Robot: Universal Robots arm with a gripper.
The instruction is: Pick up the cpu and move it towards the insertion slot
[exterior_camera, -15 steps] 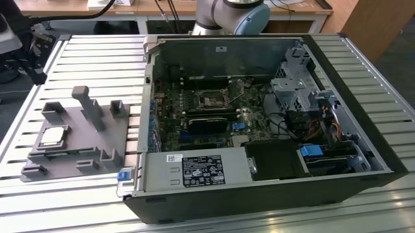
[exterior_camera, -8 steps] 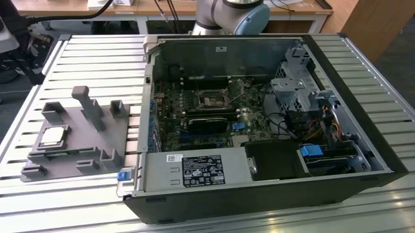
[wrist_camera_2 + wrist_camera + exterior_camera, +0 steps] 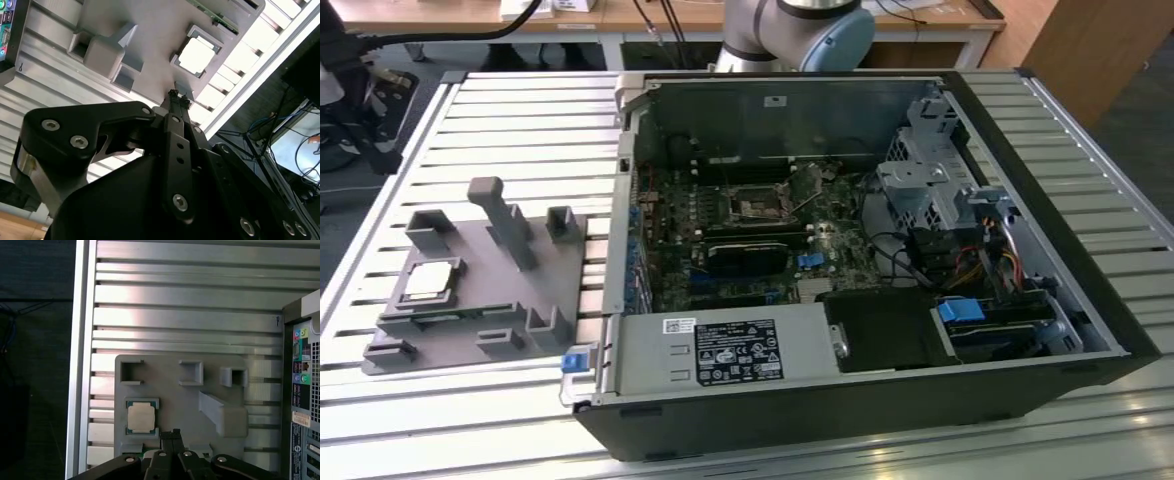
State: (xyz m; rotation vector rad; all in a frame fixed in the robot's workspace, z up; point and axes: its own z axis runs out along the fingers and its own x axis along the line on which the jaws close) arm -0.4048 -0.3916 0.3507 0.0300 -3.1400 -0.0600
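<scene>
Over the grey fixture plate [image 3: 170, 385], my gripper [image 3: 173, 432] hangs with fingertips pressed together, holding nothing. Cpu [image 3: 140, 417] sits flat in its pocket on that plate, clear of my fingertips.

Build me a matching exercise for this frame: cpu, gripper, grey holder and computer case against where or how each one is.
1 cpu
2 gripper
3 grey holder
4 computer case

A side open, boards exposed
B shut, holding nothing
C seated in a recess of the holder
D on the slatted table, at the exterior view's left of the case

Pairs: 1-C, 2-B, 3-D, 4-A
</scene>
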